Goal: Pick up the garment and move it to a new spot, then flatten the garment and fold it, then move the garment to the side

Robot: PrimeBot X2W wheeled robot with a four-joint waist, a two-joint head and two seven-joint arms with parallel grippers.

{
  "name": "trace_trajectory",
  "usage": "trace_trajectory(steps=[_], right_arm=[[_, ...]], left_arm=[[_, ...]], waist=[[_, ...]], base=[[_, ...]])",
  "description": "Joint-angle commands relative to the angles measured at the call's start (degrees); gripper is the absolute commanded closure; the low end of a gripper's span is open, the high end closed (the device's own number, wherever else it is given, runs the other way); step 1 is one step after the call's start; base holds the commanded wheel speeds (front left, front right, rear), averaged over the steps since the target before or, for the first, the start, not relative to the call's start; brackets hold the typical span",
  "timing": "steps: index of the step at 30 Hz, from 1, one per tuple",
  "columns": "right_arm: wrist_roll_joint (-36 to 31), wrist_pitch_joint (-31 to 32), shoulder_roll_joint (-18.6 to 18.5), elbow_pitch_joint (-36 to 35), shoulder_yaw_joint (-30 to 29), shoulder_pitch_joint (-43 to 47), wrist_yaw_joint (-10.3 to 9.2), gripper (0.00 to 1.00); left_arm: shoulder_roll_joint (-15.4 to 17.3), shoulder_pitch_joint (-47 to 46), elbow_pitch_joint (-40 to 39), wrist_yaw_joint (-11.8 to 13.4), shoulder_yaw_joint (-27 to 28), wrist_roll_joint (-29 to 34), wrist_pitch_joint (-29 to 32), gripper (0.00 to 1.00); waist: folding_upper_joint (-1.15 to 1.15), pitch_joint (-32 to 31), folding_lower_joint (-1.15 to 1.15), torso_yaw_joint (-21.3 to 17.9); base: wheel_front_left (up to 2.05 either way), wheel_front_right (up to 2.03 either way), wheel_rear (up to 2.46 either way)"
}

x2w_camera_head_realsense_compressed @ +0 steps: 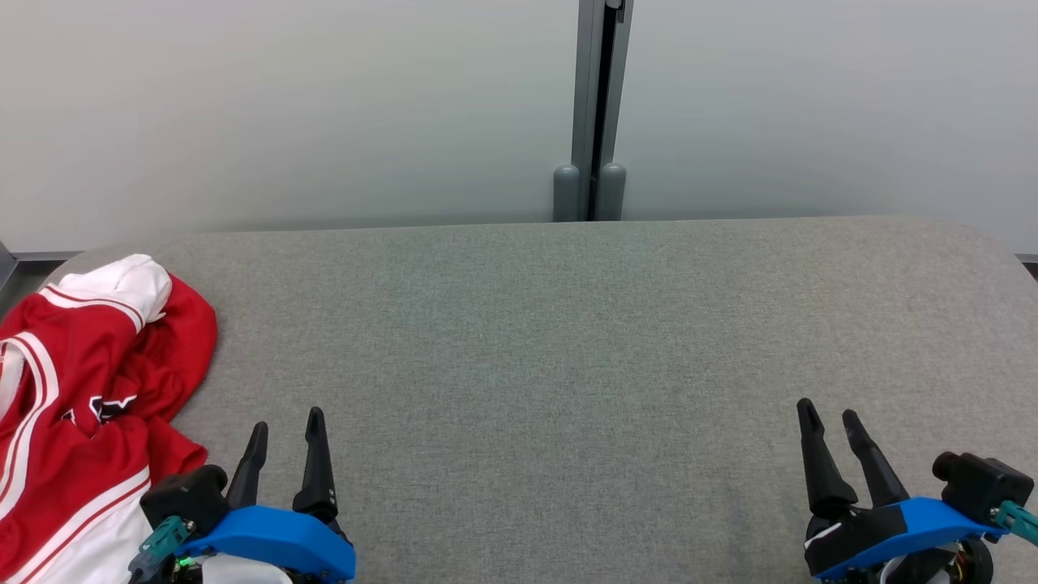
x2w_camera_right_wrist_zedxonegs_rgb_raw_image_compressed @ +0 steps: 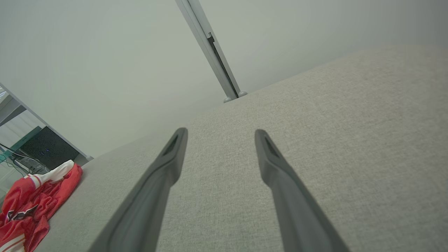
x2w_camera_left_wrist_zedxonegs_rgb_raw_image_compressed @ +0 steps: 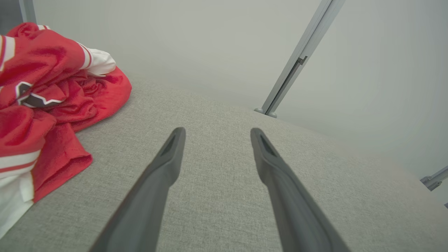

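The red-and-white garment lay crumpled at the left end of the grey table, just beside the left gripper; that one and the right gripper stood wide open, holding nothing

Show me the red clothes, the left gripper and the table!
red clothes [x2w_camera_head_realsense_compressed: 81,357]: head view, on the crumpled red middle.
left gripper [x2w_camera_head_realsense_compressed: 287,418]: head view, midway between its open fingertips.
table [x2w_camera_head_realsense_compressed: 568,365]: head view, on its bare gray top.
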Motion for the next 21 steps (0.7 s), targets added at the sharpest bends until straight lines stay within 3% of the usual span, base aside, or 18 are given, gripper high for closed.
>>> trace_trajectory(steps=[1, 21], right_arm=[[-1.12, -0.42, -0.50, -0.20, 0.05, -0.15, 0.10, 0.00], [-9.33, -2.25, -0.60, 0.43, 0.55, 0.05, 0.13, 0.00]], left_arm=[[0.53, -0.79, -0.54, 0.32, -0.39, 0.96, -0.41, 0.00], [2.11, 0.04, -1.72, 3.38, -3.59, 7.73, -1.42, 0.00]], waist=[[0.00, -0.01, 0.01, 0.01], [0.00, -0.36, 0.01, 0.14]], base=[[0.00, 0.00, 0.00], [0.00, 0.00, 0.00]])
